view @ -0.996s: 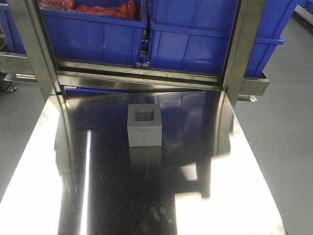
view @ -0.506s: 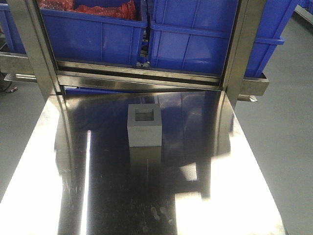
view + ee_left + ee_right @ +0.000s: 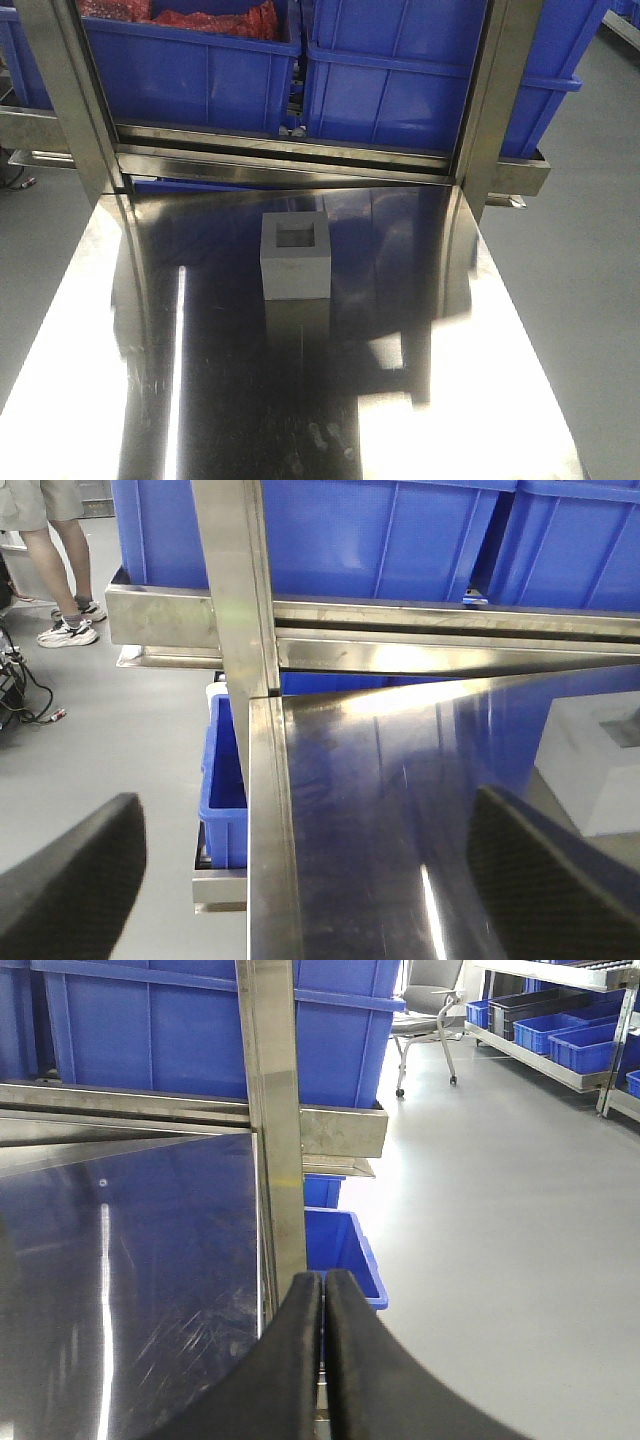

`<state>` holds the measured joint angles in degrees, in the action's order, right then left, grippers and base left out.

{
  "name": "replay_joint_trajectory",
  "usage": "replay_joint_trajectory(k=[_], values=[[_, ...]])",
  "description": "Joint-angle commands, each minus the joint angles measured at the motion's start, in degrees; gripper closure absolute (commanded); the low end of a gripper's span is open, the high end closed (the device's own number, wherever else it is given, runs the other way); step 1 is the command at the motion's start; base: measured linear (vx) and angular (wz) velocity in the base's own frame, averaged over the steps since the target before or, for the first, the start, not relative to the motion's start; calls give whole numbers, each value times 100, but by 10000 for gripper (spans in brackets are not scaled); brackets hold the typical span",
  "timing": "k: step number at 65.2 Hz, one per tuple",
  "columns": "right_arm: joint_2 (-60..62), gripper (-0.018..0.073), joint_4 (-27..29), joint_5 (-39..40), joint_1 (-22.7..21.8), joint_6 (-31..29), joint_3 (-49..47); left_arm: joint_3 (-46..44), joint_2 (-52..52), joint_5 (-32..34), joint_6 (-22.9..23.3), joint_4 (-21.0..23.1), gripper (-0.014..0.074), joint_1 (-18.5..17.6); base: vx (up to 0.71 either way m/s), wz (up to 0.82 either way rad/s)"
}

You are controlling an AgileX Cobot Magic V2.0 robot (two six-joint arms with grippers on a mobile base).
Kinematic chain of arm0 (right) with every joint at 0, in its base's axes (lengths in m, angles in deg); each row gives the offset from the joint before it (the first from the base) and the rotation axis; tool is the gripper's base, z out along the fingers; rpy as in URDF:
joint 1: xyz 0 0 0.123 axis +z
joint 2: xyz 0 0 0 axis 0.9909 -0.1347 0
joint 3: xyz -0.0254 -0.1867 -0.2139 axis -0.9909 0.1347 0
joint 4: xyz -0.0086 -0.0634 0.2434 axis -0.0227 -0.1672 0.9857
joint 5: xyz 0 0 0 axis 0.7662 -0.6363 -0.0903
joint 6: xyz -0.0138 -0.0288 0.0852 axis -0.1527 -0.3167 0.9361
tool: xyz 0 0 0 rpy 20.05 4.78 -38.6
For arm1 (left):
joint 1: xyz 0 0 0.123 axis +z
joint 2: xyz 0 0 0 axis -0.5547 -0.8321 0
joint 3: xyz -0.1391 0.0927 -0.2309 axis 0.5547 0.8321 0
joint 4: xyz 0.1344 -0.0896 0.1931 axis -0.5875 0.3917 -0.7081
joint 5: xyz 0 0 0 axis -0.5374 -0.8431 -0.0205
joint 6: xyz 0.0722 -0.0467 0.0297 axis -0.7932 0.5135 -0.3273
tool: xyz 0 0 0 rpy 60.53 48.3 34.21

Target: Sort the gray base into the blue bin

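Front view: the gray base [image 3: 296,258] stands on the steel desk [image 3: 480,400], recess up, toward the far edge. On the shelf behind, the left blue bin [image 3: 190,75] holds red material [image 3: 215,18]; the inside of the right blue bin [image 3: 400,90] is out of sight

Left wrist view: the left end effector [image 3: 305,870] is spread wide and empty, with the base at the frame's right edge. This view shows a small blue bin [image 3: 225,790] on the floor beside the desk

Right wrist view: the right end effector [image 3: 323,1360] is pressed together, pinching nothing

Our left gripper [image 3: 305,815] holds its 2 jaws spread wide; our right gripper [image 3: 323,1285] presses its 2 together.
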<state>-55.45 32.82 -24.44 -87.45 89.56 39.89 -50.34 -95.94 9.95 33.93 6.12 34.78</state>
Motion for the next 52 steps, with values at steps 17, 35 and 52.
replay_joint_trajectory(k=[17, 35, 52], values=[[10, 564, -48, 431, 2, -73, 11, -1823, -1797, 148, -460, 60, 10, -527, 0, 0], [10, 564, -48, 425, 2, -73, 11, -3217, -3362, -151, -555, 60, 10, -1183, 0, 0], [10, 564, -48, 425, 2, -73, 11, -4228, -4590, -163, -566, 54, 10, -1877, 0, 0]])
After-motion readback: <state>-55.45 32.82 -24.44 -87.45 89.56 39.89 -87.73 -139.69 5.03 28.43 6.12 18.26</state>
